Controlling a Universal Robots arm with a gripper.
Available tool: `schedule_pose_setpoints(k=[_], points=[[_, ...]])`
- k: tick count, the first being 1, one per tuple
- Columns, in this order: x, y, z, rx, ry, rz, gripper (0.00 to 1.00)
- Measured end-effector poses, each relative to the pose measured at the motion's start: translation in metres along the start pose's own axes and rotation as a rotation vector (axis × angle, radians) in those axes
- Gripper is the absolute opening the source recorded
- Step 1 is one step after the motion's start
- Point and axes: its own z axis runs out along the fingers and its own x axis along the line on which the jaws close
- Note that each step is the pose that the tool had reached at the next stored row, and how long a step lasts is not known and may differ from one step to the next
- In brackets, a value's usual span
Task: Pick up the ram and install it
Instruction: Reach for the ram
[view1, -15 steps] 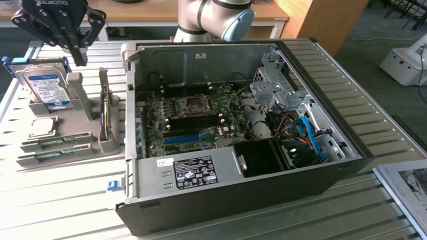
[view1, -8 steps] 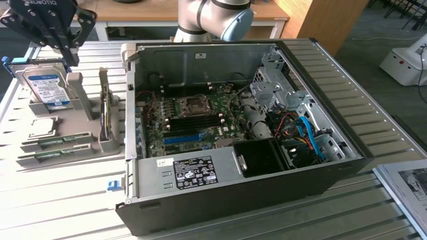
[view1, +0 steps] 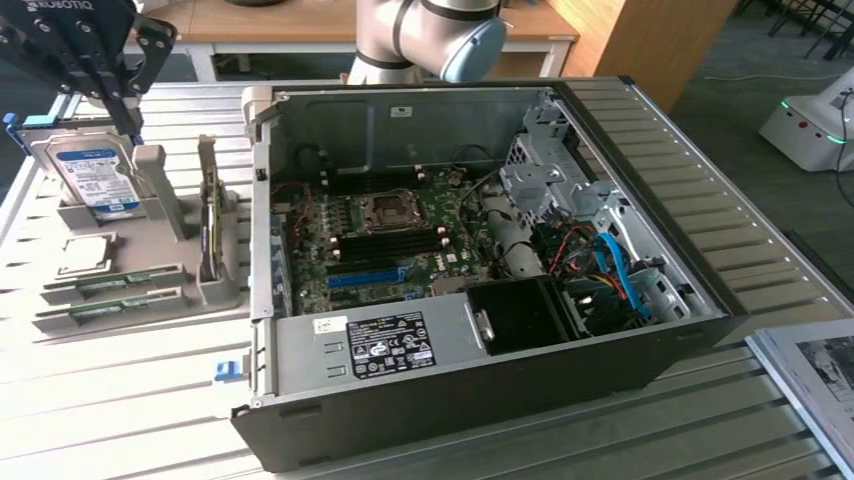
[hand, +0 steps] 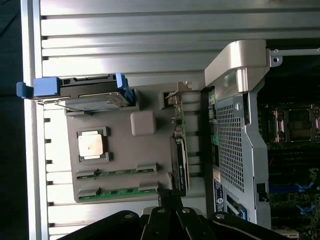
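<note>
Pick step, approach phase: I'm hovering the gripper, fingers pressed together and empty, over the parts tray where the ram is lying slotted, untouched; grasp, IMO, req. jaws spread & aligned w/ stick.

A grey tray lies on the slatted table just beside the open case. A drive with blue brackets stands at one end of it, a silver chip and a grey block sit mid-tray, and a card stands along the side next to the case. At the other end, a ram lies in the slot by the tray's edge, with a second ram parallel, just inside it. The gripper, fingers closed, hangs over that end's corner by the card.
</note>
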Motion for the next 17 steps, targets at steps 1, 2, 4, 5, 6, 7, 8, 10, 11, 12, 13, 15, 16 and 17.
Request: schedule_pose_setpoints(k=[1, 2, 4, 5, 6, 7, 8, 10, 11, 12, 13, 15, 16, 17], points=[[0.002, -0.0001, 0.0000, 0.0000, -0.0001, 0.000, 0.10], [0.003, -0.0002, 0.0000, 0.0000, 0.0000, 0.000, 0.10], [0.007, -0.0005, -0.0001, 0.0000, 0.0000, 0.000, 0.10], [0.008, -0.0006, -0.0001, 0.0000, 0.0000, 0.000, 0.10], [0.010, -0.0008, -0.0001, 0.0000, 0.0000, 0.000, 0.10], [0.011, -0.0009, -0.0001, 0.0001, 0.0000, 0.000, 0.10], [0.013, -0.0010, -0.0001, 0.0001, 0.0001, 0.000, 0.10], [0.017, -0.0013, -0.0001, 0.0000, 0.0000, 0.000, 0.10], [0.019, -0.0014, -0.0002, 0.0001, 0.0000, 0.000, 0.10], [0.020, -0.0015, -0.0002, 0.0000, 0.0000, 0.000, 0.10], [0.022, -0.0016, -0.0002, 0.0000, 0.0000, 0.000, 0.10], [0.025, -0.0019, -0.0003, 0.0000, 0.0000, 0.000, 0.10], [0.027, -0.0020, -0.0003, 0.0000, 0.0000, 0.000, 0.10], [0.029, -0.0022, -0.0003, 0.0000, 0.0000, 0.000, 0.10]])
